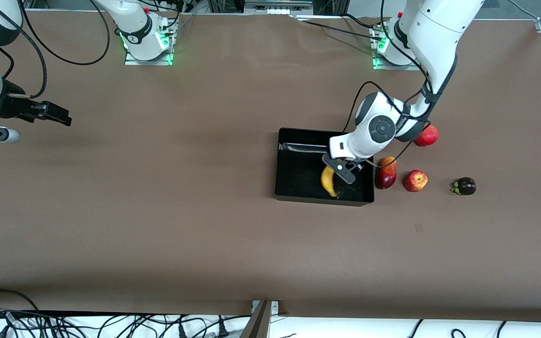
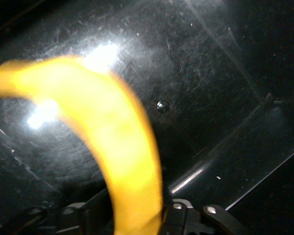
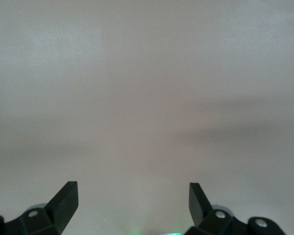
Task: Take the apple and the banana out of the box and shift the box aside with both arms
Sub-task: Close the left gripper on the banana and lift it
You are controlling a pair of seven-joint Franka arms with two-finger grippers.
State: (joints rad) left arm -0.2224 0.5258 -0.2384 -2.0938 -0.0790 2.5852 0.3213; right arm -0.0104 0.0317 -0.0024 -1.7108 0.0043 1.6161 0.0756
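Note:
The black box sits mid-table toward the left arm's end. My left gripper reaches down into it and is closing on the yellow banana, which is inside the box close to the wall nearest the front camera. In the left wrist view the banana curves out from between the fingers over the glossy box floor; whether it touches the floor I cannot tell. The red apple with yellow patches lies on the table beside the box. My right gripper waits open and empty over bare table at the right arm's end.
An elongated dark-red fruit lies right against the box, between it and the apple. A crowned red pomegranate sits farther from the front camera, half under the left arm. A small dark purple fruit lies past the apple.

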